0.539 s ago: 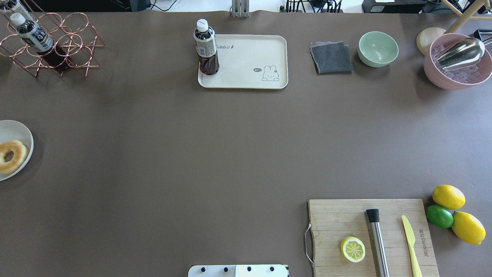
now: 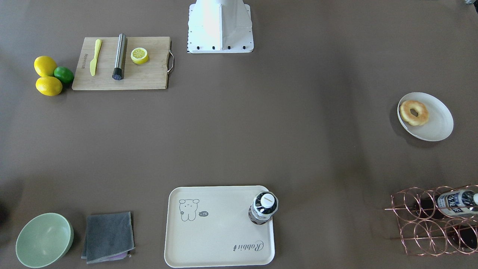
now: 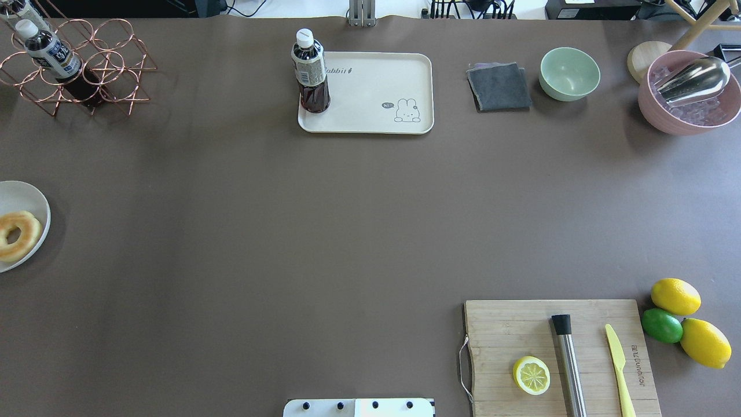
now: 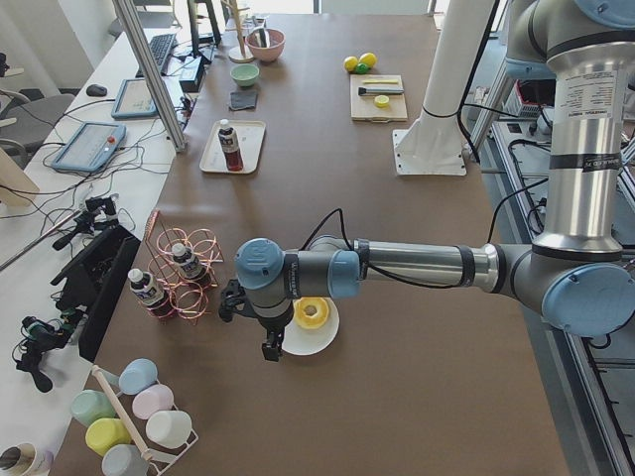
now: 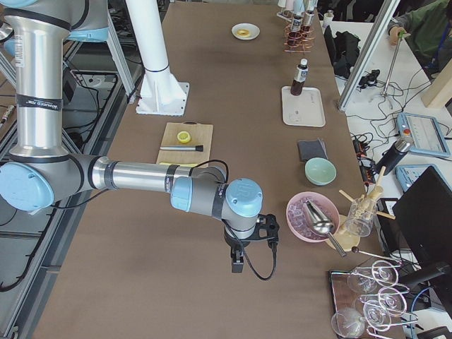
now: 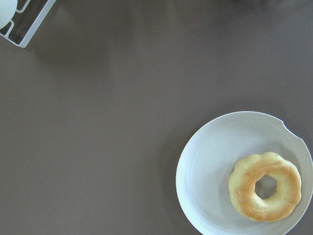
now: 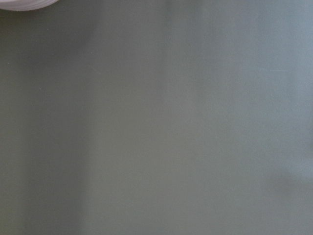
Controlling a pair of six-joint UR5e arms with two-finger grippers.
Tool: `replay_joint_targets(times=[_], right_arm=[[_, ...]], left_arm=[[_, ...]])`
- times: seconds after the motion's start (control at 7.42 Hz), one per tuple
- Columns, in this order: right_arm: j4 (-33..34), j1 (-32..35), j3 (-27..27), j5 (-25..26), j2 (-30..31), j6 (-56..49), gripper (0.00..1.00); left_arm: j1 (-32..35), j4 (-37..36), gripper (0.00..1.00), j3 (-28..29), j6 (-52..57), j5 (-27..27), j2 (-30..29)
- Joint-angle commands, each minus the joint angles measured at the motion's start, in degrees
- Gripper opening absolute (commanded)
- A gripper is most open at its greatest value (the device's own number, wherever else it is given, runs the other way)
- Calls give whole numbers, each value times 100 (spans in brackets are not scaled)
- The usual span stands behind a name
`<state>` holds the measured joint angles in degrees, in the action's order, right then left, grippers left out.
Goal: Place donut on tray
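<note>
The golden donut (image 2: 413,112) lies on a round white plate (image 2: 437,125) at the table's left edge. It also shows in the overhead view (image 3: 16,234) and in the left wrist view (image 6: 265,186). The cream tray (image 3: 376,87) lies at the far middle of the table (image 2: 220,235), with a dark drink bottle (image 3: 311,72) standing on one corner. My left gripper (image 4: 270,345) hangs beside the plate, just off its edge. My right gripper (image 5: 238,265) hangs over bare table near a pink bowl. Both show only in the side views, so I cannot tell whether they are open or shut.
A copper wire rack (image 3: 81,69) with bottles stands at the far left. A grey cloth (image 3: 499,87), a green bowl (image 3: 569,73) and a pink bowl (image 3: 689,95) are at the far right. A cutting board (image 3: 521,324) with a lemon half, and whole citrus fruit (image 3: 675,296), lie near right.
</note>
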<state>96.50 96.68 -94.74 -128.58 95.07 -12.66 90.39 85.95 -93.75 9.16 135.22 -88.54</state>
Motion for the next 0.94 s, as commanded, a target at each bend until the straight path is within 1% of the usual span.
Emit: replay_joint_targets(times=[0.0, 0.54, 0.81], right_arm=[[0, 0, 0, 0, -6, 0, 100], [0, 0, -27, -9, 20, 9, 100], [0, 0, -18, -97, 29, 0, 100]], left_arm=[[5, 0, 98, -143, -2, 13, 12], [-4, 0, 98, -188, -1, -13, 3], [5, 9, 98, -196, -10, 48, -41]])
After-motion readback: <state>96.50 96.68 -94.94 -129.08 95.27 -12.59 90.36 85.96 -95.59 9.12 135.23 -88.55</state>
